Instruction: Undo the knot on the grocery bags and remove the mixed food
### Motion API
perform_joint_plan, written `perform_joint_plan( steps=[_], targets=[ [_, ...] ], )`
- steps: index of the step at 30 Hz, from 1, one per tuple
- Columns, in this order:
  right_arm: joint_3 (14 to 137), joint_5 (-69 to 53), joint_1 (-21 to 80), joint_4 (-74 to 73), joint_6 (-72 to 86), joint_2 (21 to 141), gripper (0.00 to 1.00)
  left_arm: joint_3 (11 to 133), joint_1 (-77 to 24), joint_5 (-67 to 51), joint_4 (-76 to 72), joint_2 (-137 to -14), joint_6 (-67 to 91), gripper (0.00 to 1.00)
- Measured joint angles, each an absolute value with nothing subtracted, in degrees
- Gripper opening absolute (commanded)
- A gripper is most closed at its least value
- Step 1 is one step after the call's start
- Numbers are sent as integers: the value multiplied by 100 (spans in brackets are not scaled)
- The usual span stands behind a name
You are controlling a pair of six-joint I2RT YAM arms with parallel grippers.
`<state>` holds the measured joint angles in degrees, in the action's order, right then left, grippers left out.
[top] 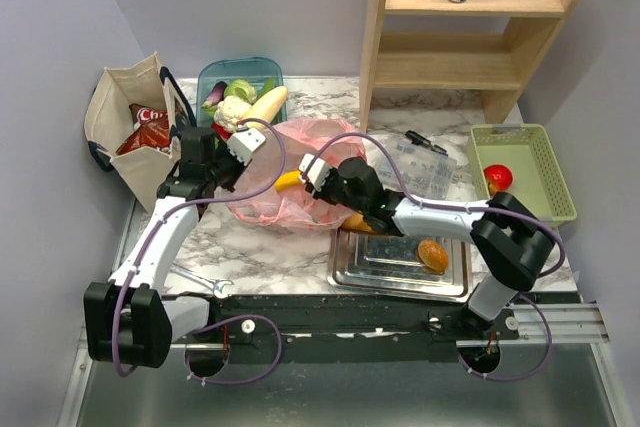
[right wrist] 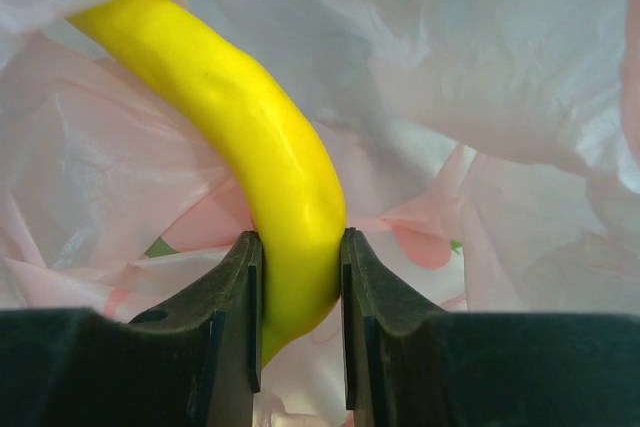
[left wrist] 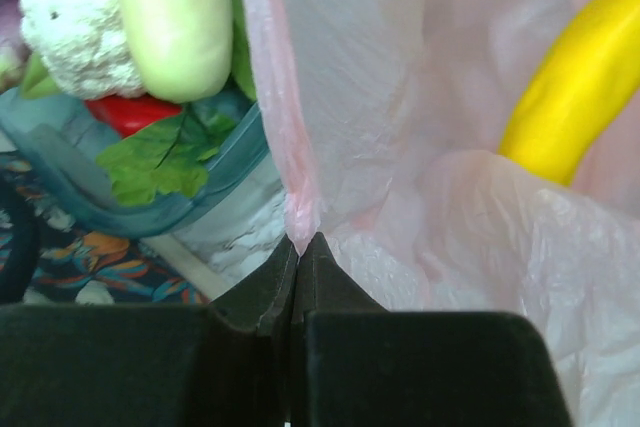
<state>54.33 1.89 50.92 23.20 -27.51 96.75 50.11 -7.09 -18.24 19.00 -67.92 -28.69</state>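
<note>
Pink plastic bag (top: 290,172): mid-bench, crumpled. Banana (right wrist: 270,147): inside bag, clamped between right gripper (right wrist: 300,237) jaws. Left gripper (left wrist: 297,245): jaws closed, pinching bag edge. Teal container (top: 240,75): far edge, just behind bag. Canvas tote (top: 125,122): far left corner.

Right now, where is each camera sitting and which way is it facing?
Top external: above and behind the arms, looking down at the marble table; left arm and right arm show, bases at the bottom.
Left wrist: on the left wrist, facing along the left gripper, shut on the edge of the pink bag; vegetable tub behind.
Right wrist: on the right wrist, facing into the bag along the right gripper, shut on the banana.
Shared: both wrist views show the banana and the bag.
</note>
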Motion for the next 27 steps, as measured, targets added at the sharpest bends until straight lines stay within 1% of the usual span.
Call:
perform_joint_plan(
  steps=[5, 12, 18, 19, 21, 23, 25, 27],
  targets=[
    [5111, 231, 4984, 2294, -2749, 9351, 1, 4615, -659, -1330, 1570, -6464, -3199, 0],
    [5048, 119, 4936, 2298, -2432, 8956, 1, 4541, -633, -683, 1168, -6504, -3363, 0],
    [5122, -193, 4936, 2311, -2185, 9074, 2, 4536, -663, -956, 1140, -6370, -3363, 0],
    [5148, -200, 4936, 2364, -2182, 9168, 6, 4515, -681, -1059, 1127, -6272, -3365, 0],
    [5144, -191, 4936, 2504, -2193, 9393, 27, 4392, -740, -1326, 1055, -6023, -3409, 0],
    [5089, -187, 4936, 2615, -2231, 9618, 34, 4171, -832, -1551, 1004, -5747, -3507, 0],
    [5011, -217, 4936, 2635, -2265, 9771, 47, 3931, -934, -1684, 963, -5548, -3673, 0],
    [4960, -301, 4936, 2626, -2279, 9861, 53, 3603, -1050, -1752, 878, -5380, -3900, 0]
  ],
)
